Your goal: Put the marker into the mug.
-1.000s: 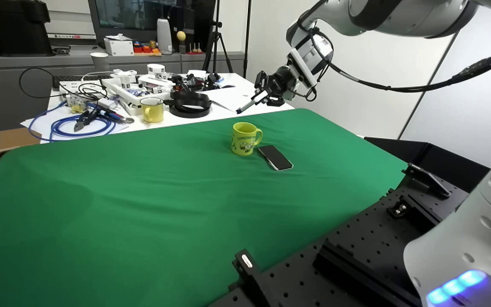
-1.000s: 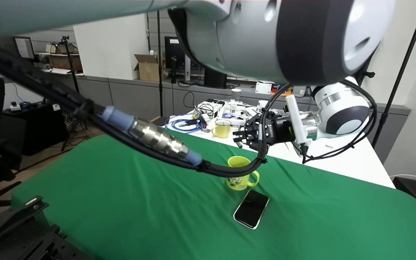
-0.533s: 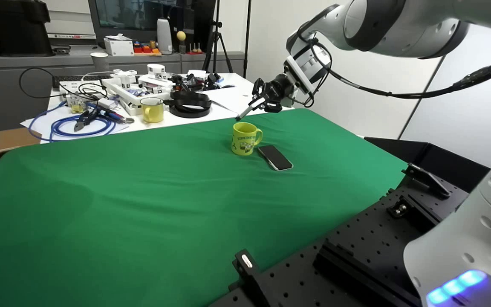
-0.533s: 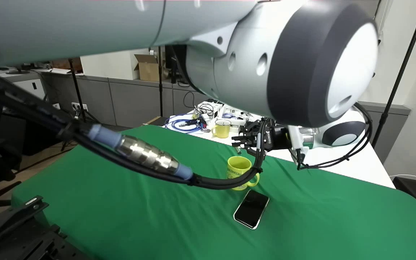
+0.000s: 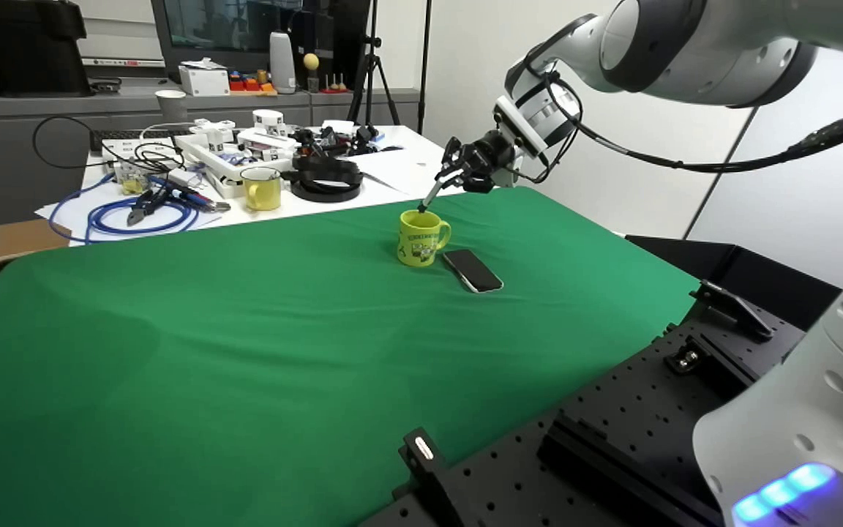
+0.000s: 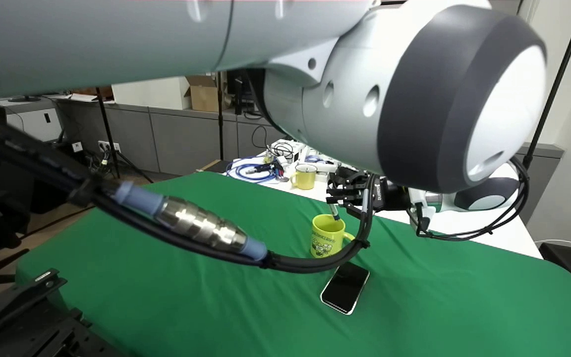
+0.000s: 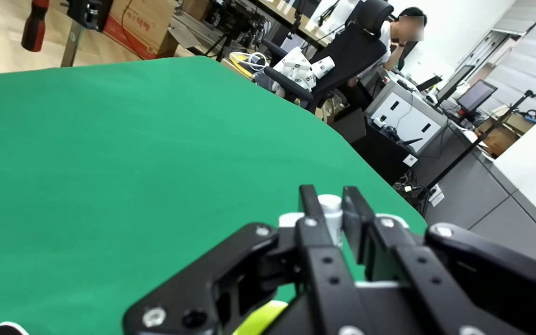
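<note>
The mug (image 5: 416, 247), yellow-green with a side handle, stands upright on the green cloth in both exterior views (image 6: 324, 244). A bit of it shows at the bottom of the wrist view (image 7: 261, 320). My gripper (image 5: 446, 176) is above the mug and shut on the marker (image 5: 432, 195). The marker is pale grey-white, tilted, with its dark end down at the mug's opening (image 6: 334, 212). I cannot tell how far the tip is inside the rim. In the wrist view the marker's white top (image 7: 331, 215) sits between the fingertips (image 7: 329, 193).
A black phone (image 5: 474, 271) lies beside the mug on the handle side (image 6: 345, 287). A different yellow mug (image 5: 262, 192), cables and a black headset-like ring (image 5: 325, 179) are on the white table behind. The arm's cable hangs across the mug in an exterior view (image 6: 310, 264).
My gripper has lowered with the marker and then shifted slightly towards the mug's handle side. The marker's tip went from above the mug to its opening. Mug and phone have not moved.
</note>
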{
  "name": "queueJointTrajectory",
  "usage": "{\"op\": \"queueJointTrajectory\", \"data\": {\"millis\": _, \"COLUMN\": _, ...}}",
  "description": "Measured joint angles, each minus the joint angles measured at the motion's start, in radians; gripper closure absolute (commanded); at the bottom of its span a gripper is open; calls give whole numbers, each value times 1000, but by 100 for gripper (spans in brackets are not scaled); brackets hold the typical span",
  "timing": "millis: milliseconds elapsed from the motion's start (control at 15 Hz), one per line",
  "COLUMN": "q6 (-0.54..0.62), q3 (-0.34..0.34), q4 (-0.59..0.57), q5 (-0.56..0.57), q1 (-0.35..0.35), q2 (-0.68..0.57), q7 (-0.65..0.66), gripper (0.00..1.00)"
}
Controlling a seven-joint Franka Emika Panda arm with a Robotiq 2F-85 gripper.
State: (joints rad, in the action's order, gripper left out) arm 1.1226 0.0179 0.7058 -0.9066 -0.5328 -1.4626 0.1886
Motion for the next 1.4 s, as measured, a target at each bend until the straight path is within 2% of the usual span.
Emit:
{"op": "queueJointTrajectory", "data": {"millis": 533, "q6": 8, "q3": 1, "q4": 18, "q5": -49, "q1": -19, "q2": 0, "q7": 105, "gripper": 96}}
{"op": "queueJointTrajectory", "data": {"millis": 600, "q6": 8, "q3": 1, "q4": 24, "q5": -56, "q1": -19, "q2": -1, "q7": 112, "gripper": 82}}
{"op": "queueJointTrajectory", "data": {"millis": 1000, "q6": 8, "q3": 1, "q4": 29, "q5": -55, "q1": -19, "q2": -1, "q7": 103, "gripper": 82}}
{"op": "queueJointTrajectory", "data": {"millis": 1067, "q6": 8, "q3": 1, "q4": 29, "q5": -55, "q1": -19, "q2": -1, "q7": 103, "gripper": 96}}
{"op": "queueJointTrajectory", "data": {"millis": 1400, "q6": 15, "q3": 1, "q4": 36, "q5": -55, "q1": -18, "q2": -1, "q7": 102, "gripper": 96}}
